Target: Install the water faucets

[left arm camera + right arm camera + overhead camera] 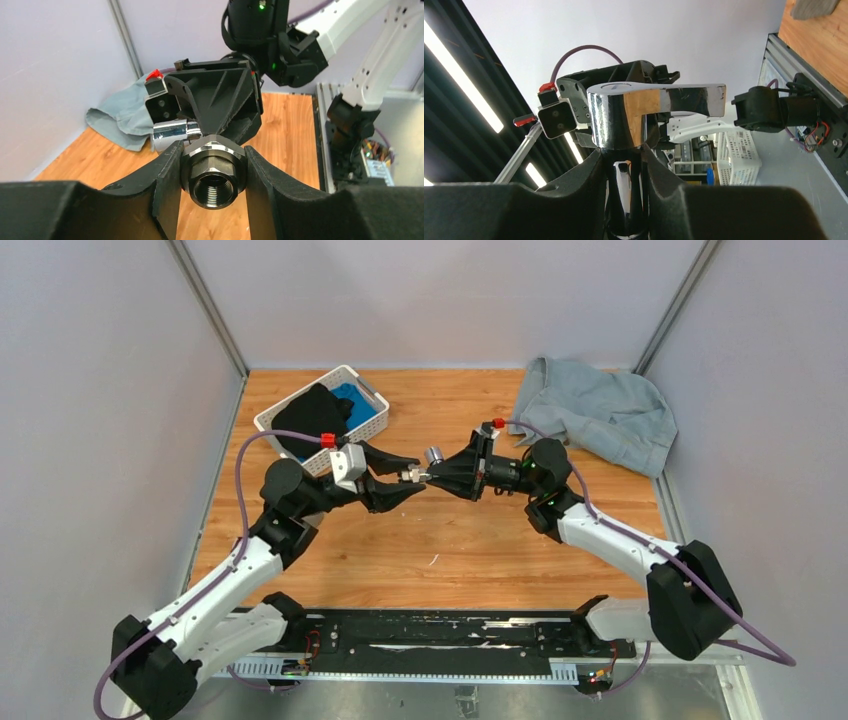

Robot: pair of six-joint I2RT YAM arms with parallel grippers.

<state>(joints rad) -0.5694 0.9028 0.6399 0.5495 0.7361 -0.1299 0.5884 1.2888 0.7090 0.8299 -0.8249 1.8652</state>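
Carefully, mid-frame, we square the nut (213, 172) pinched in the left gripper (403, 477) to the tap (172, 135) the right gripper (433, 477) pinches.

White-black arms (215, 590), purple cables (238, 480), black jaws

Grey hex nut (213, 172), threaded bore open, held mid-air; shiny chrome tap (172, 135) at its far end.

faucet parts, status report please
Left pincer shut on nut fitting. Right pincer shut on shiny tap. Parts nose to nose above table, join not visible. Basket, cloth well aside.
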